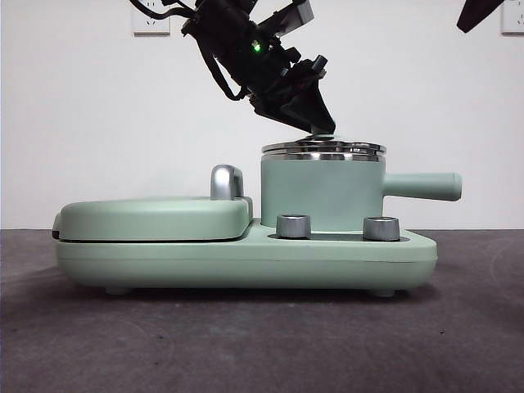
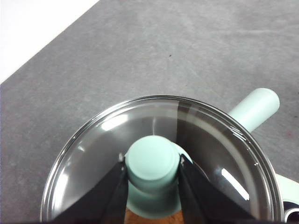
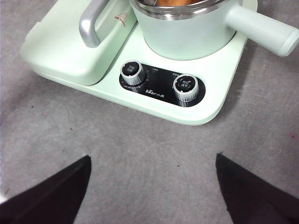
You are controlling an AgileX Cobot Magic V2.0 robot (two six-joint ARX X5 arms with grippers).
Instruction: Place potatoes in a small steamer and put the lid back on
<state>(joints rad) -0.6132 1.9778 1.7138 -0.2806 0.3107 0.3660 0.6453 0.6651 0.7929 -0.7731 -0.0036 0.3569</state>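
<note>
Grey desk (image 1: 262, 344), white wall. Left hand (image 2: 153, 175) grips lid (image 2: 107, 140) by its knob, seated on small steamer (image 1: 323, 192); potato (image 3: 175, 2) inside. Right hand (image 3: 152, 186) open, waiting. Next: release, lift clear.

I see a mint-green cooker base (image 1: 246, 258) on the grey table (image 1: 262, 344); its flat griddle cover (image 1: 151, 217) sits left, chrome handle (image 1: 227, 182) upright, two dials (image 3: 161, 84) at the near edge.
</note>
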